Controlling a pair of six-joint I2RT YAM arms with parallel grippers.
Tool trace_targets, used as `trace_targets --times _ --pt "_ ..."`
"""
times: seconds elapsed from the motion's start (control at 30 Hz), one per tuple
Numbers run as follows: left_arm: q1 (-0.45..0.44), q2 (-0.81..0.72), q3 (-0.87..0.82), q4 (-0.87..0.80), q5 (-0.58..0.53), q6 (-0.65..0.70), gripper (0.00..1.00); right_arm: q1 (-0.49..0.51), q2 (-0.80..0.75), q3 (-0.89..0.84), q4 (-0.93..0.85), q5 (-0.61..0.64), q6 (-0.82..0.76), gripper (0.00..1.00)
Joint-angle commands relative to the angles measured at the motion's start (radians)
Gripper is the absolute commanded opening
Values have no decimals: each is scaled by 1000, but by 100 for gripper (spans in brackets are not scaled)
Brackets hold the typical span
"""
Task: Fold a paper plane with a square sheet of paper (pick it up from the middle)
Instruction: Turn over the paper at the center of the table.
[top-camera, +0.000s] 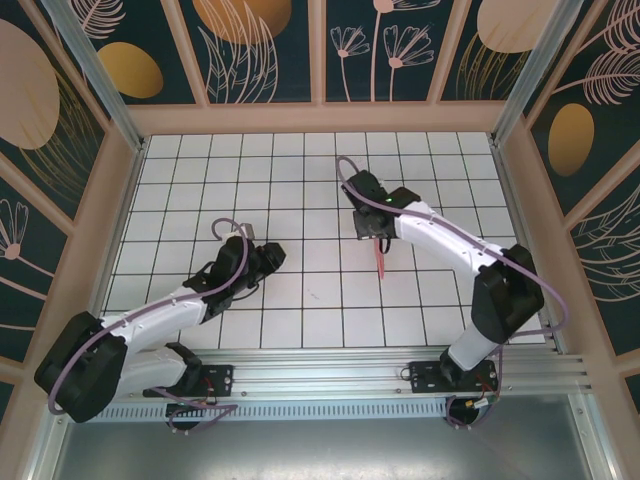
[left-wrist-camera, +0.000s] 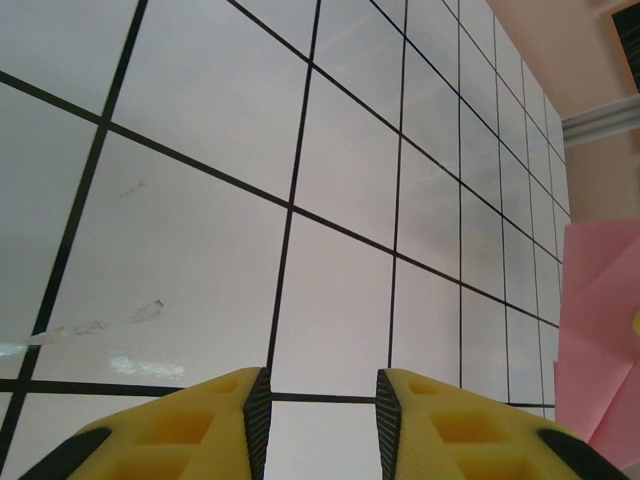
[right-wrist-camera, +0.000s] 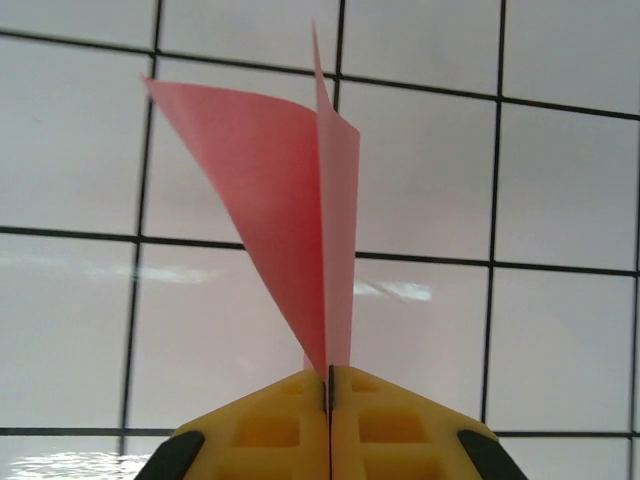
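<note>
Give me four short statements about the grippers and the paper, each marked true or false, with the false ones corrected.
1. The right gripper is shut on the paper plane. True.
2. The left gripper holds a corner of the paper plane. False: its jaws stand apart with nothing between them.
3. The paper plane lies spread flat on the table. False: it juts out edge-on from the right gripper's closed jaws.
4. The table is white with a black grid. True.
</note>
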Motion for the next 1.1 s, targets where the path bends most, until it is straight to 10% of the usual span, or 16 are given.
trace_targets --times 0.0,0.47,1.07 --pt "-3 -28 -13 -48 -63 18 36 68 121 65 -171 167 14 7" --pt "-2 -251 -112 -119 -157 -3 41 262 508 260 -53 -143 106 19" --pt "-3 -134 -78 -63 -49 19 43 141 55 -81 332 -611 68 46"
